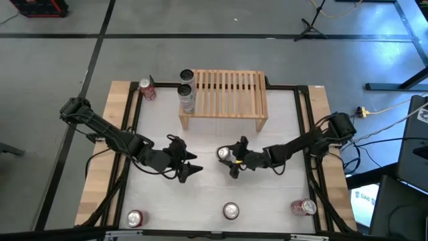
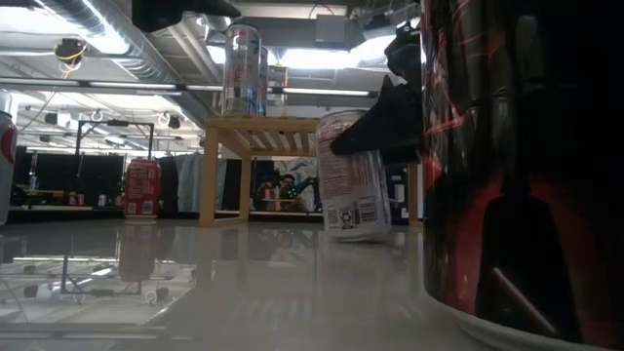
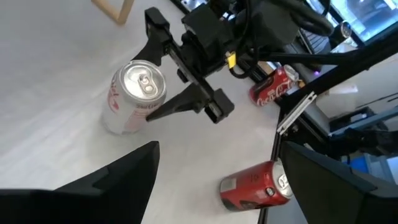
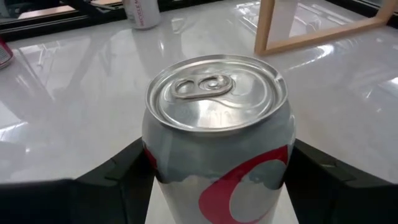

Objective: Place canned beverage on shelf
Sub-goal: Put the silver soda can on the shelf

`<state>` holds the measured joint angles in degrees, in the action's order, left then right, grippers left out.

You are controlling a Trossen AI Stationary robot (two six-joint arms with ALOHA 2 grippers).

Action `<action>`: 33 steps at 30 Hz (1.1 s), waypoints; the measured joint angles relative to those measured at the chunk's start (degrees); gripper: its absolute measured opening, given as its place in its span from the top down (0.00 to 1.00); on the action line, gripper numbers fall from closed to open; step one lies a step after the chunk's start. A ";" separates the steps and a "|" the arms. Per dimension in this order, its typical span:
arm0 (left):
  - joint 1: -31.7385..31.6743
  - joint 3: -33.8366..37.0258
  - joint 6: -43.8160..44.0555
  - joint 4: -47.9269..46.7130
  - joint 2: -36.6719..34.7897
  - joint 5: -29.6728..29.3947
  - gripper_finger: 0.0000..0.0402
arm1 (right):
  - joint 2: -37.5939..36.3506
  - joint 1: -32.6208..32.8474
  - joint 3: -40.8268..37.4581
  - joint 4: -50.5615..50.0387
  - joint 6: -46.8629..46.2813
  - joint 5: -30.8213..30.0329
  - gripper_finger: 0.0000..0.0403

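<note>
The right gripper (image 1: pixel 227 159) clasps an upright silver-and-red beverage can (image 1: pixel 224 154) on the glossy white tabletop (image 1: pixel 281 134), in front of the pale slatted wooden shelf (image 1: pixel 227 94). Bare tabletop lies between can and shelf. The left gripper (image 1: pixel 189 163) hangs open nearby. Two tall silver cans (image 1: pixel 186 90) occupy the shelf's left end.

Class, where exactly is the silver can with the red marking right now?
In the high view the silver can stands upright mid-table, in front of the shelf, between the right claw fingers, with the open left claw nearby.
</note>
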<state>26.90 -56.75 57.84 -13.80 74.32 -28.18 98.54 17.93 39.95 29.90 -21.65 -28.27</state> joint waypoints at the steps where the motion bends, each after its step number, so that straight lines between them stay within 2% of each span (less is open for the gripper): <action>1: -0.14 0.00 -0.05 0.22 0.00 0.08 0.18 | 0.08 0.00 -0.06 0.58 0.58 0.01 0.33; 5: -0.31 0.00 0.00 0.30 -0.02 0.24 0.18 | 0.22 0.00 -0.20 2.05 1.32 0.42 0.31; 12: -0.27 0.00 -0.06 0.26 -0.02 0.21 0.18 | 0.23 0.00 -0.23 2.32 2.61 3.92 0.13; 16: -0.42 -0.02 -0.79 0.43 1.39 -0.30 0.18 | -1.84 0.04 -0.31 1.64 2.59 4.80 0.07; 22: -0.25 -0.02 -0.98 6.35 8.02 -0.77 0.18 | -11.32 0.04 -0.24 -13.79 2.30 10.72 0.07; 25: -0.36 -0.02 -0.98 8.89 11.05 -1.02 0.18 | -16.33 0.07 -0.24 -23.41 2.27 11.85 0.08; 29: -0.85 -0.02 3.36 8.70 16.27 -3.69 0.18 | -19.50 0.09 -0.24 -32.82 0.85 6.49 0.09; 33: -1.70 -0.02 6.32 11.21 22.27 -3.82 0.18 | -17.57 0.02 -0.31 -32.34 0.52 1.49 0.09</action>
<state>25.20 -56.77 64.16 -2.59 96.59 -32.01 80.97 17.96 39.64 -2.44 -21.13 -26.78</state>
